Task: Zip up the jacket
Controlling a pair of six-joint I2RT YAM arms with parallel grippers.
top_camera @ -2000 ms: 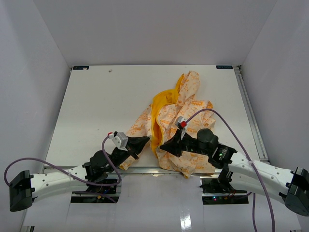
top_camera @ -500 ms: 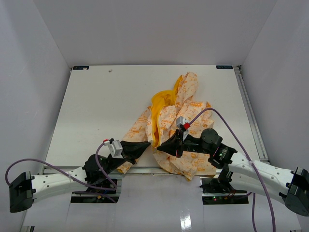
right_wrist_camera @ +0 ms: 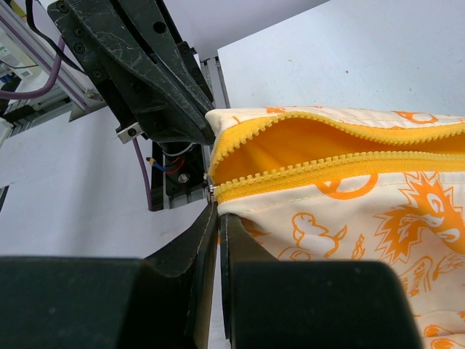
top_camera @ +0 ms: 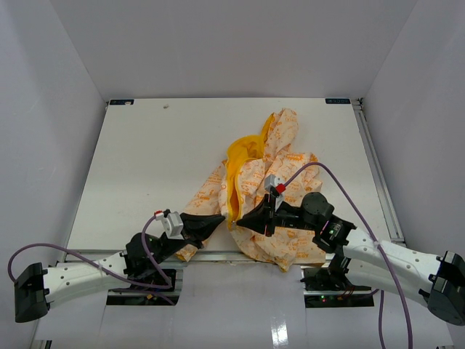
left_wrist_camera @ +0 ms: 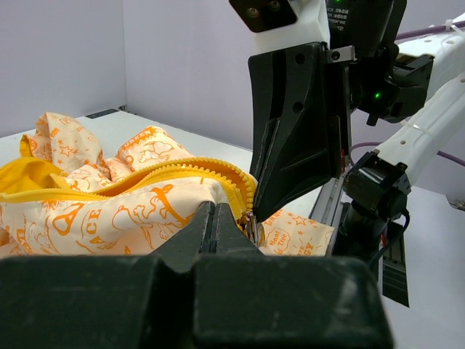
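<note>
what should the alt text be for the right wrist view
The right gripper, shut, pinches the metal zipper pull of a cream jacket with orange print, just below the end of its open yellow zipper. The left gripper, also shut, grips the opposite edge from the upper left, with the white table behind.

From here the jacket (top_camera: pixel 285 154) reads as soft, matt, wrinkled cloth, its yellow lining (right_wrist_camera: pixel 290 142) smoother, and its zipper teeth (right_wrist_camera: pixel 341 169) look like plastic. The left end effector (top_camera: pixel 220 219) and right end effector (top_camera: pixel 235 223) look like matt black plastic. The surface (top_camera: pixel 160 160) is smooth, matt white.
</note>
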